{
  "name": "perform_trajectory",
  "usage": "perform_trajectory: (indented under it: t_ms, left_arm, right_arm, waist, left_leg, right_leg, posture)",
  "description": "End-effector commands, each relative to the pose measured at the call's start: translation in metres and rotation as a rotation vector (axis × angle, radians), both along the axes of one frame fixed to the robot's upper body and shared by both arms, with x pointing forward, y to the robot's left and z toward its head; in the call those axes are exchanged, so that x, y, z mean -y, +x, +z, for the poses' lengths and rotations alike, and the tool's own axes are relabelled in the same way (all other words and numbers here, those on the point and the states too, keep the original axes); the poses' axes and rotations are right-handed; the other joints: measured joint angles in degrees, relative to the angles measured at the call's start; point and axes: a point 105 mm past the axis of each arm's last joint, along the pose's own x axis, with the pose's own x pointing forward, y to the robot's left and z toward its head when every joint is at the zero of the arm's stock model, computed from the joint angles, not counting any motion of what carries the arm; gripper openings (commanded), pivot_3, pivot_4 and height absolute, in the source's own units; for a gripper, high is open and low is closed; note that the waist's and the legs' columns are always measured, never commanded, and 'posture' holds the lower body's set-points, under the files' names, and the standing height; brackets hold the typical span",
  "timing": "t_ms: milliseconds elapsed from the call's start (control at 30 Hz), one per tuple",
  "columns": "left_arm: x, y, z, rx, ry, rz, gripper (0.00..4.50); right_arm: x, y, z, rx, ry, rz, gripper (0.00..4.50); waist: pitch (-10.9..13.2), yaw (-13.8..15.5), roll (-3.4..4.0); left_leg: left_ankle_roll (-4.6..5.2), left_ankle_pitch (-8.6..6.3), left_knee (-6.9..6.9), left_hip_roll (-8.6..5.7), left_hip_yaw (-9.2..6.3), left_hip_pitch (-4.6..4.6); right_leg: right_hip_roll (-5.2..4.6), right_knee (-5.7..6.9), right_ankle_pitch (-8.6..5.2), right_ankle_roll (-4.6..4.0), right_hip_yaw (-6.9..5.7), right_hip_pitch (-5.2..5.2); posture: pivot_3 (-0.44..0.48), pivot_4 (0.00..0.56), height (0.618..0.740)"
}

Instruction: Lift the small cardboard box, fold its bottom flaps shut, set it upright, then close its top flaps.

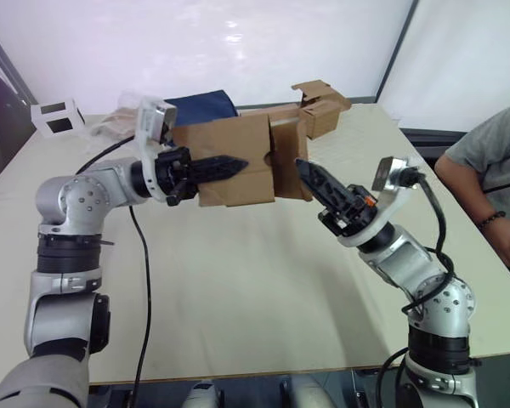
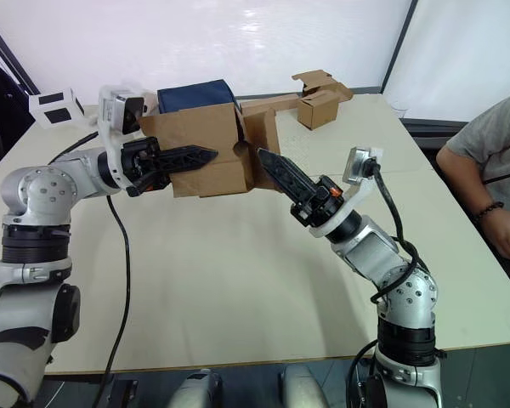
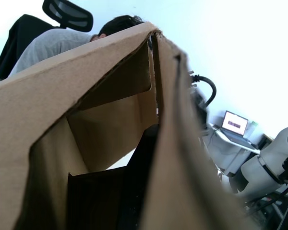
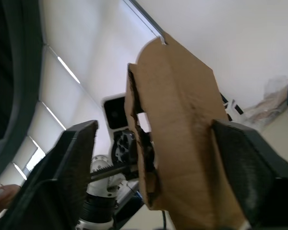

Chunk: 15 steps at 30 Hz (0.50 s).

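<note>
Small plain brown cardboard box hangs above the counter at twelve o'clock, left gripper clamping its wall; right gripper, jaws wide, straddles a flap. Pushing unevenly could twist it loose.

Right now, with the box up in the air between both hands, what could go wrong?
The box hangs above the table, held by the left hand; if that hold slips, it could drop. The right hand is open around a flap edge, so closing carelessly may crush or bend the flap instead of folding it.
</note>
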Motion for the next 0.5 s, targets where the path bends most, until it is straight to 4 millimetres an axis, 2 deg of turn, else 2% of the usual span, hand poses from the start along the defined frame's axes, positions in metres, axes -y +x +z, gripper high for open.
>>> perform_trajectory:
  t_ms: [33,100,200,500]
  left_arm:
    - [0.0008,-0.0052,0.0141,0.057,-0.017,-0.015,0.00]
    - [0.0010,-0.0052,0.0140,0.057,-0.017,-0.014,0.00]
    - [0.0010,-0.0052,0.0141,0.057,-0.018,-0.014,0.00]
    - [0.0012,-0.0041,0.0131,0.051,-0.015,-0.011,0.00]
  right_arm:
    - [-0.0009,-0.0047,0.0116,0.063,-0.002,-0.015,2.15]
    - [-0.0018,-0.0042,0.0120,0.066,-0.005,-0.017,1.46]
    - [-0.0034,-0.0018,0.0115,0.067,-0.031,-0.036,0.16]
    - [-0.0097,0.0006,0.0117,0.114,-0.129,-0.102,0.16]
  waist:
    - [0.00,0.03,0.00]
    - [0.00,0.02,0.00]
    - [0.00,0.01,0.00]
    - [0.00,0.01,0.00]
  left_leg:
    - [0.00,0.00,0.00,0.00,0.00,0.00]
    - [0.00,0.00,0.00,0.00,0.00,0.00]
    - [0.00,0.00,0.00,0.00,0.00,0.00]
    - [0.00,0.00,0.00,0.00,0.00,0.00]
  right_leg:
    - [0.00,0.00,0.00,0.00,0.00,0.00]
    - [0.00,0.00,0.00,0.00,0.00,0.00]
    - [0.00,0.00,0.00,0.00,0.00,0.00]
    - [0.00,0.00,0.00,0.00,0.00,0.00]
  posture:
    - [0.000,0.150,0.740]
    - [0.000,0.150,0.740]
    - [0.000,0.150,0.740]
    - [0.000,0.150,0.740]
